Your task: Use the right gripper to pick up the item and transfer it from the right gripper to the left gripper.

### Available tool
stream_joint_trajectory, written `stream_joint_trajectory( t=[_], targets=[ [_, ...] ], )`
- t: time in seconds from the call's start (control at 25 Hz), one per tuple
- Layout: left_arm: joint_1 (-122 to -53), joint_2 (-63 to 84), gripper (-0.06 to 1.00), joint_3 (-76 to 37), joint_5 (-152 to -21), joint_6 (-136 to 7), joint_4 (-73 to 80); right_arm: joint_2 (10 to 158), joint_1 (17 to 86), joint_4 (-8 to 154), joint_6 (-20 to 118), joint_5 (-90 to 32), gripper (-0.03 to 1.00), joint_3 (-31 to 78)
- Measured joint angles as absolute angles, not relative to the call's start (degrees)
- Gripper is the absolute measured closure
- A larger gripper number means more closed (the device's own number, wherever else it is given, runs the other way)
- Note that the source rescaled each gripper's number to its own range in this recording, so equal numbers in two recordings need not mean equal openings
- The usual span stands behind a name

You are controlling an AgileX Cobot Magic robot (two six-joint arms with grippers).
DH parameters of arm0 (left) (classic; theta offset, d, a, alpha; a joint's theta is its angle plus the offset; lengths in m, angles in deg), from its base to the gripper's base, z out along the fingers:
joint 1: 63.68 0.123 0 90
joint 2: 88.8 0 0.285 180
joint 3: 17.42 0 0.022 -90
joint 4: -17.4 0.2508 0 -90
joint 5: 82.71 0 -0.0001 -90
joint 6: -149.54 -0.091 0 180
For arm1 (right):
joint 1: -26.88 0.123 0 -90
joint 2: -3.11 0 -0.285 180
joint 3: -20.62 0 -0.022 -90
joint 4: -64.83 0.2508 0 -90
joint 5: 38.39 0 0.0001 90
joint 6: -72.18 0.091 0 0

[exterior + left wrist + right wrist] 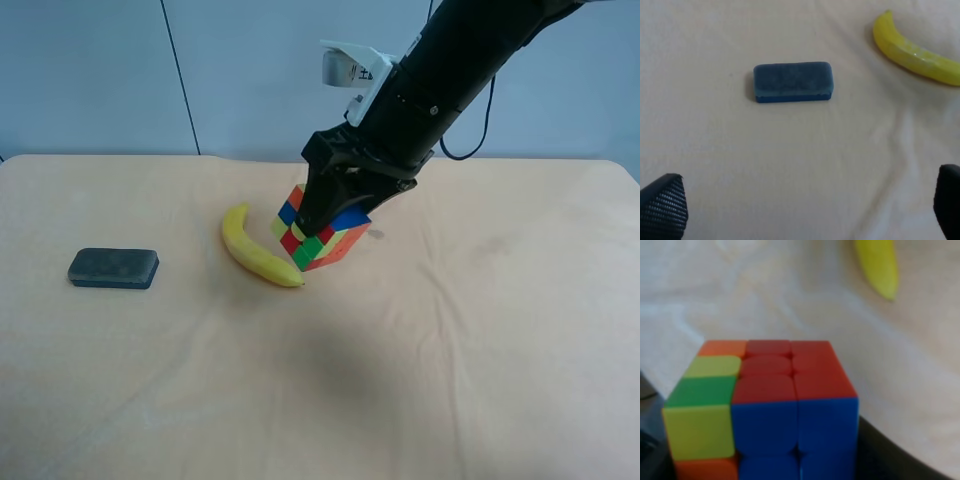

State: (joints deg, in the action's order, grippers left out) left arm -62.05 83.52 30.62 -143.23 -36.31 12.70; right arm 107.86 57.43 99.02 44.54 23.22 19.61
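Near the table's [470,360] middle, a bit toward the far edge: puzzle cube [322,235], held up with a corner down, red and blue faces toward the right wrist camera. Its low corner is clear of the cloth.

Right gripper [326,214] comes in from the far right corner and is clamped on the cube. The fingers [887,455] press opposite sides, jaws open only as wide as the cube.

Banana [256,250] lies lower than the cube, on the side toward the table's left edge in the high view. Its near tip is below the cube's low corner, clear of it.

Dark block [113,267] lies flat, well apart, near that same left edge.

Left gripper [805,205]: wrist view looks down on the block. Fingertips [662,207] are spread wide, with nothing between them but bare cloth.
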Motion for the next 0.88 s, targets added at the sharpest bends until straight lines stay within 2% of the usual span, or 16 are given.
stream_joint_trajectory(
  t=[0.52, 0.88],
  targets=[
    [-62.05, 81.84, -0.06, 30.62, -143.23, -37.20, 12.11, 107.78, 57.43, 117.64, 33.44, 25.79, 0.97, 19.61],
    [-62.73, 71.41, -0.06, 27.50, -142.58, -48.34, 4.34, 107.78, 57.43, 126.30, 30.37, 28.49, 0.97, 19.61]
  ],
)
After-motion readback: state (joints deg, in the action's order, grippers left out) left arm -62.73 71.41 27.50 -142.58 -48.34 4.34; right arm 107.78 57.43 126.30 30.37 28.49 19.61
